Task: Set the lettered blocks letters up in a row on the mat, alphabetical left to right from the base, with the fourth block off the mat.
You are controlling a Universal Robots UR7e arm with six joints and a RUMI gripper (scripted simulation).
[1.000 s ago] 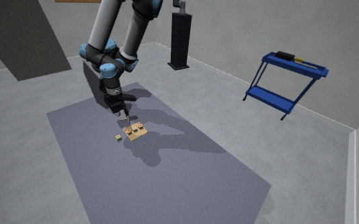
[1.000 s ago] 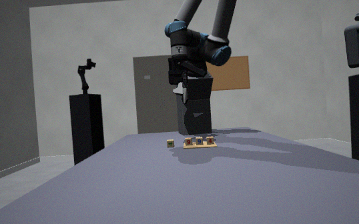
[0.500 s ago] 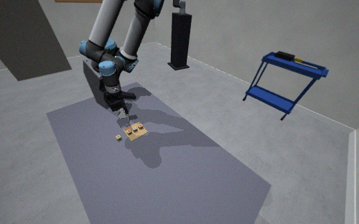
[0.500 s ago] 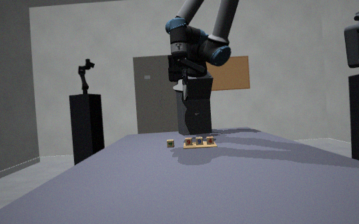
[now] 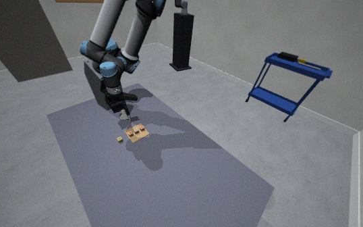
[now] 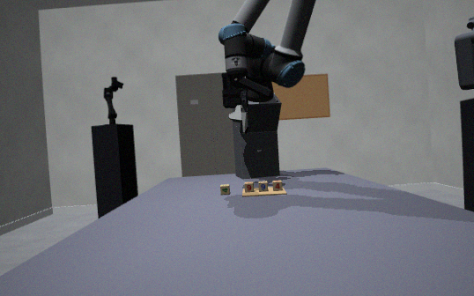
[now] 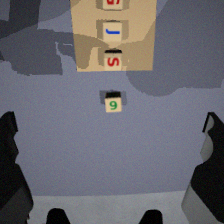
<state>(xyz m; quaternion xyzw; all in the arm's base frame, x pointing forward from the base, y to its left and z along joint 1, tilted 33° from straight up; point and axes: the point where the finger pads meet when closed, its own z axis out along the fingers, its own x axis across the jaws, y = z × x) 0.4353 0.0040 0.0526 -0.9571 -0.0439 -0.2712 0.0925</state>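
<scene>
The tan mat (image 5: 140,136) (image 6: 264,193) (image 7: 142,50) bears three spaced blocks in a straight row. From the base's left they are a block with a red letter, seemingly G (image 5: 142,128) (image 6: 277,185) (image 7: 113,4), cut off in the wrist view, the blue J block (image 5: 136,131) (image 6: 262,186) (image 7: 112,32) and the red S block (image 5: 131,134) (image 6: 249,187) (image 7: 113,62). Their letters lie sideways in the wrist view. The block with a green 6 or 9 (image 5: 120,139) (image 6: 225,189) (image 7: 113,104) sits off the mat, beyond the S end. My gripper (image 5: 127,120) (image 6: 240,125) (image 7: 110,113) is open and empty, above the table.
The blocks and mat rest on a large purple-grey surface (image 5: 183,189) (image 6: 239,251) (image 7: 65,155). The arm's dark pedestal (image 6: 261,154) stands behind them. A blue cart (image 5: 274,98) and a black pillar (image 5: 182,44) stand farther away.
</scene>
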